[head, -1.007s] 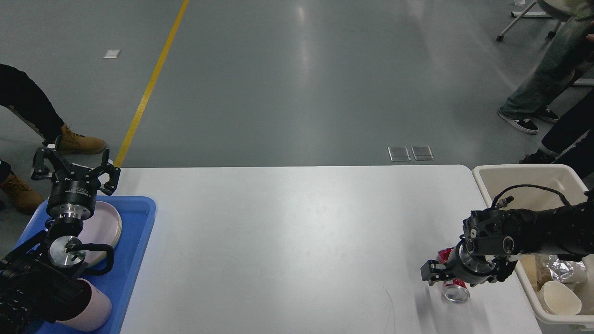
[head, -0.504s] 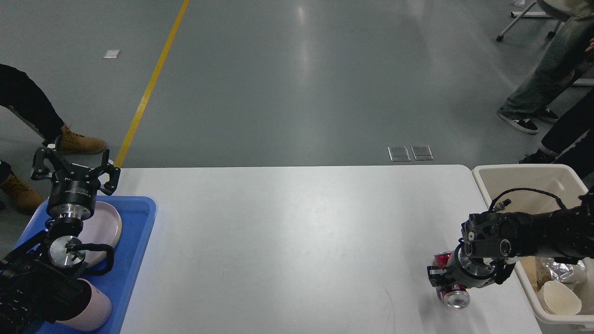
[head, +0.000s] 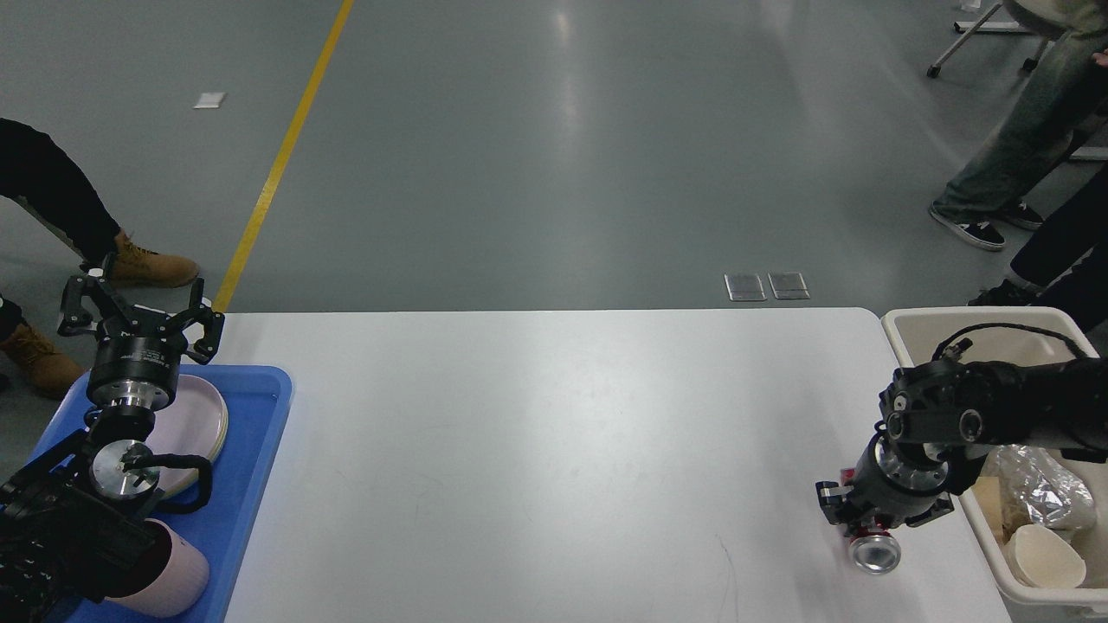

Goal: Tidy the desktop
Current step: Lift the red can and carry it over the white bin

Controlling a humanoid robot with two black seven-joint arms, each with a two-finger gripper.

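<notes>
Right fingers [head: 872, 523] now pinching red aluminium can [head: 872, 547], shifted lower right toward cream plastic bin [head: 978, 329]; white counter [head: 554, 433] nearly cleared. Left fingers [head: 138, 307] spread, idle.

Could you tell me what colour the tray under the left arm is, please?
The tray is blue, seen in the head view at the table's left end.

left arm: matte black links, silver metal wrist collar, black cable loop
left pincer [head: 137, 316]: black, two linked fingers
right arm: black housing, silver collar, thin looping cable
right pincer [head: 874, 517]: black
</notes>
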